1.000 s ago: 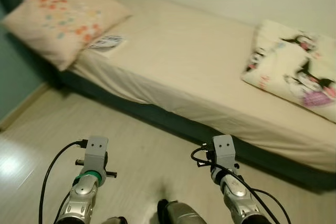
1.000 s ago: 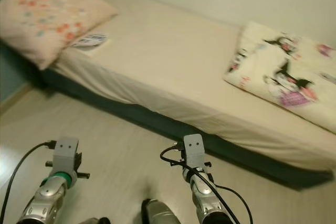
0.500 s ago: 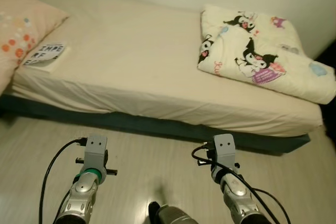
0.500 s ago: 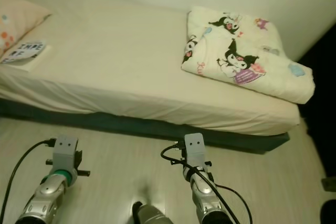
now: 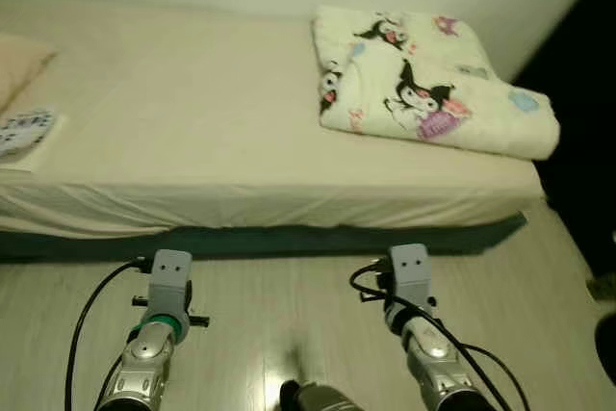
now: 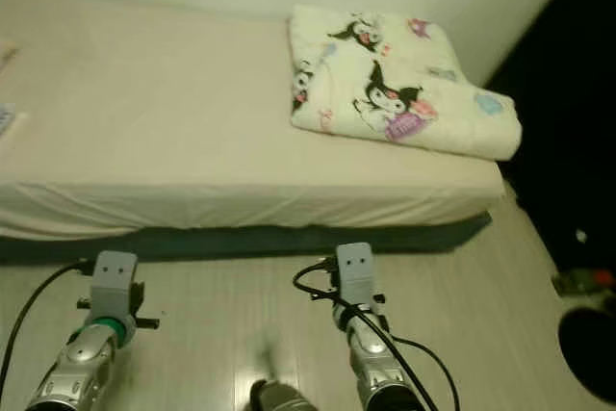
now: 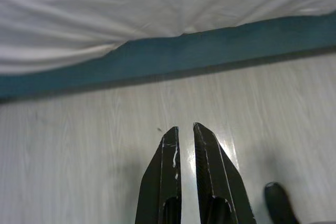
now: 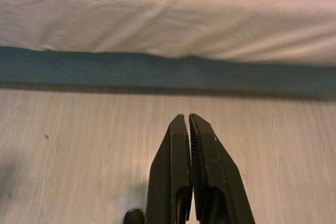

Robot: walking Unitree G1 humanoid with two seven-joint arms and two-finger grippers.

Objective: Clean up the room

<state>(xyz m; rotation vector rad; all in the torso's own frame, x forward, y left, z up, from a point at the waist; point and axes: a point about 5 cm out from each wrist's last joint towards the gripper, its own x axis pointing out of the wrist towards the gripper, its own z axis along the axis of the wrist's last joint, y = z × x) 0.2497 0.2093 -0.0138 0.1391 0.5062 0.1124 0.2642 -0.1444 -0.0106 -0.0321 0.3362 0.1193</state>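
Low bed with smooth cream sheet (image 5: pixel 212 113) across upper frame, dark teal base strip beneath. Folded white cartoon-print quilt (image 5: pixel 423 84), soft and puffy, upper right on bed. Flat printed book (image 5: pixel 24 134) at left edge. Pale wood-plank floor (image 5: pixel 269 315) below. Left gripper (image 7: pixel 185 135): fingers nearly closed, empty. Right gripper (image 8: pixel 188 121): fingers pressed together, empty, over floor.

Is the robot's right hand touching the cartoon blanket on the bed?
Apart. In the left eye view the folded blanket lies up on the bed, while the right gripper hangs low over the floor.
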